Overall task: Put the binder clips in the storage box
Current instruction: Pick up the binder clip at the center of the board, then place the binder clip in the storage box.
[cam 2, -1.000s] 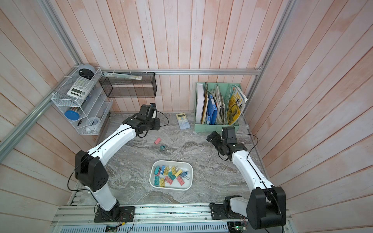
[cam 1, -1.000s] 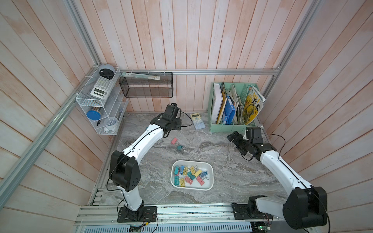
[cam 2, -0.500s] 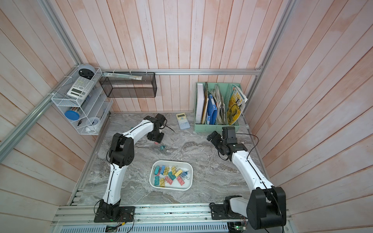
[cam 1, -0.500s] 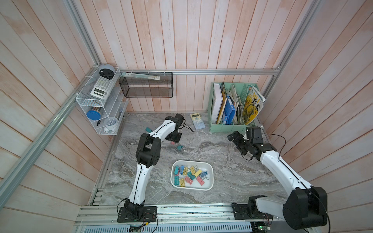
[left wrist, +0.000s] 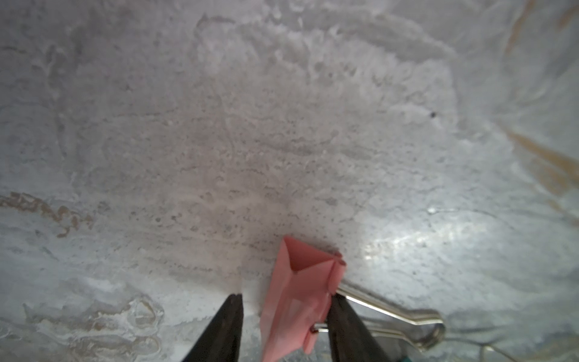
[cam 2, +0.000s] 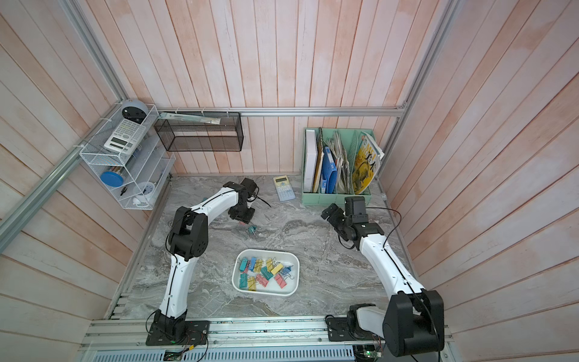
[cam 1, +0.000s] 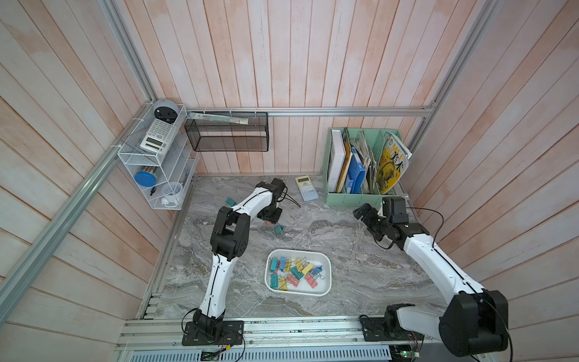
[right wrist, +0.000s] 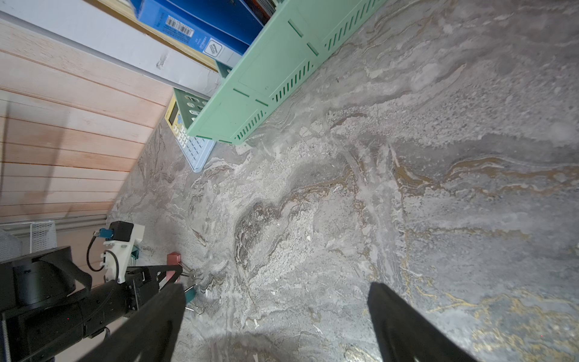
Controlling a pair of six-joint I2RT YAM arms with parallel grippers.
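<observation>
Binder clips [cam 1: 294, 272] in teal, pink, yellow and blue lie jumbled in the white storage box [cam 1: 313, 291], which sits on the marble tabletop [cam 1: 344, 282] toward the near edge, between the two arm bases. Three more clips lie outside it, on the far left part of the table. A pink clip [left wrist: 297, 291] sits between the fingers of the left gripper [left wrist: 286, 297], which points down at the table. In the left wrist view one black finger [left wrist: 347, 326] touches the clip's body beside its silver wire handle, while the opposite finger stands just clear, so the jaws straddle the clip without clamping it. A teal clip [cam 1: 278, 230] rests just beside the pink one, to its near right, and another teal clip [cam 1: 231, 201] lies farther left, beyond the left arm. The right gripper [right wrist: 275, 288] hovers over bare marble at the far right, jaws spread wide with nothing between them, just in front of the mint-green file holder [cam 1: 360, 197]. A pastel calculator [cam 1: 306, 188] lies flat to the holder's left, by the far wall.
</observation>
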